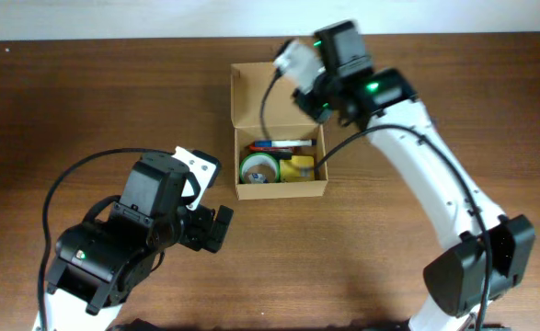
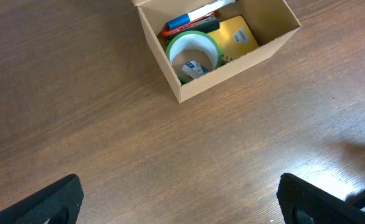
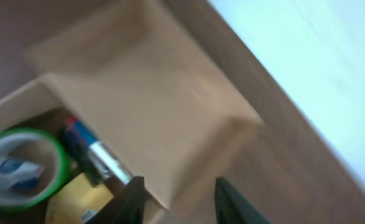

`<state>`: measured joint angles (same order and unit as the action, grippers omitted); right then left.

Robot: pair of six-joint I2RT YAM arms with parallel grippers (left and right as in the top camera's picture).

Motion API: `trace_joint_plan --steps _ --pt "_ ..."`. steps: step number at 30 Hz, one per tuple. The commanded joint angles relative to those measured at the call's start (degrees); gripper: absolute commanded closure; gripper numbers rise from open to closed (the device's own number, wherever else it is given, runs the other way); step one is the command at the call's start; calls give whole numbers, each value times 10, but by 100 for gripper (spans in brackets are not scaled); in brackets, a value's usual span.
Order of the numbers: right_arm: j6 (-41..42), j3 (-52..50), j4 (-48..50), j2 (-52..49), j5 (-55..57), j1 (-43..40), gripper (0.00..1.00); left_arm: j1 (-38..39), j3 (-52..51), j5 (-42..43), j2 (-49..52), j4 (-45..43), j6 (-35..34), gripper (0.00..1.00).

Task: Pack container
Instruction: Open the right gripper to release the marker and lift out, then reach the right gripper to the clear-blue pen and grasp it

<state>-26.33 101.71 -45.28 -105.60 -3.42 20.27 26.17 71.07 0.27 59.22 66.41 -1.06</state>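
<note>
One container stands mid-table, its lid flap open beyond the far rim. We see the right gripper half-spread, moving well above the flap. The left gripper, fully spread, hovers over bare wood nearby.

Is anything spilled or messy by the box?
No, nothing stands out. The green tape roll, yellow item and pens all lie inside the cardboard box, none on the table around it. Its lid flap is open.
</note>
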Motion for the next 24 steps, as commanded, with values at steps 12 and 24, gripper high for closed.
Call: trace_joint_plan --steps 12,24 --pt "322 -5 -11 -12 9 -199 68 -1 10 9 -7 -1 9 1" --pt "546 -5 -42 -108 -14 -278 83 -1 10 9 -7 -1 9 0"
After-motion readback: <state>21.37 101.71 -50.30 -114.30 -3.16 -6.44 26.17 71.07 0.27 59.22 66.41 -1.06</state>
